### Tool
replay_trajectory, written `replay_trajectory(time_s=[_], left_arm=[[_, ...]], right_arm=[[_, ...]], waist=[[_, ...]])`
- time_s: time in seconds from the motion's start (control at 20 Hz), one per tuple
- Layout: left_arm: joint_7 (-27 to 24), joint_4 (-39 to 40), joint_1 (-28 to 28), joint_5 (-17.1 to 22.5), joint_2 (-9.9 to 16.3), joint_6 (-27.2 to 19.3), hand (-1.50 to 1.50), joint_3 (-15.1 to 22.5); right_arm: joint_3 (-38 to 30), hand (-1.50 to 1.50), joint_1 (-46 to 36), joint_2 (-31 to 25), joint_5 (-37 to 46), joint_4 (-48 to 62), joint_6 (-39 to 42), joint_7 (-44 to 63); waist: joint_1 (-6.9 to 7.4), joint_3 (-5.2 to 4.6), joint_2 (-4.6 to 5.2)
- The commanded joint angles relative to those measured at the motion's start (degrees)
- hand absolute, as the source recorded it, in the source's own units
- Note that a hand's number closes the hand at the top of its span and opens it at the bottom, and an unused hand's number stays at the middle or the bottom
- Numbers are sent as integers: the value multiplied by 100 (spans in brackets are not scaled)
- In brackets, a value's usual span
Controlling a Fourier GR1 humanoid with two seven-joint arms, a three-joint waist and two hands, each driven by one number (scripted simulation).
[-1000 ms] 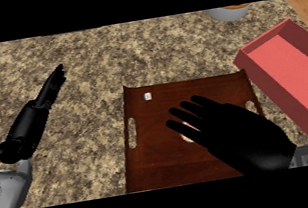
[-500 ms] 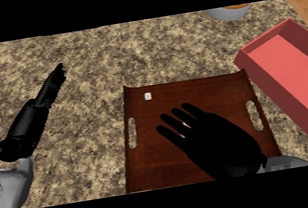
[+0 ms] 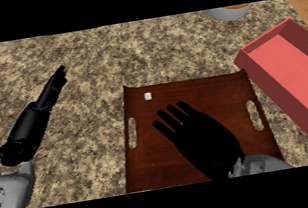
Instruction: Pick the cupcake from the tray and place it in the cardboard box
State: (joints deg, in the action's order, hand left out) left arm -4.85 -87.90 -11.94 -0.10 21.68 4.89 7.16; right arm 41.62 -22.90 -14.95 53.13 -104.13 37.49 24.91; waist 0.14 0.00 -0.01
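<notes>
One open right hand [image 3: 200, 139], fingers spread, lies flat over the brown tray [image 3: 149, 170], hiding any cupcake; the red box [image 3: 300, 85] waits to its right.

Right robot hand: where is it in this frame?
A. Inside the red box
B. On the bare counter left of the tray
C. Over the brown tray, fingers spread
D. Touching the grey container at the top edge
C: the right robot hand lies open over the brown tray, apart from the red box.
</notes>
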Motion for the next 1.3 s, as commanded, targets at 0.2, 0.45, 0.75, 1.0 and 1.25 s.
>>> replay_trajectory(time_s=[0.2,0.45,0.75,1.0,1.25], left_arm=[[276,-406,204,-75,-143,307,0,-247],[-18,6,50,-332,-304,384,0,-413],[-36,54,-33,-520,-494,441,0,-448],[-208,361,-225,-705,-545,449,0,-592],[-19,-26,-76,-657,-591,671,0,-692]], right_arm=[[-27,-150,349,-128,824,428,-328,-589],[-333,-150,274,185,1014,861,-351,-956],[-622,-150,59,585,1139,1341,-172,-1241],[-342,-150,535,577,1704,1208,-505,-1120],[-846,-150,176,749,1939,1974,-755,-1524]], waist=[[-2,0,-4],[-6,0,0],[-4,-1,0],[-27,-1,-1],[-5,-1,1]])
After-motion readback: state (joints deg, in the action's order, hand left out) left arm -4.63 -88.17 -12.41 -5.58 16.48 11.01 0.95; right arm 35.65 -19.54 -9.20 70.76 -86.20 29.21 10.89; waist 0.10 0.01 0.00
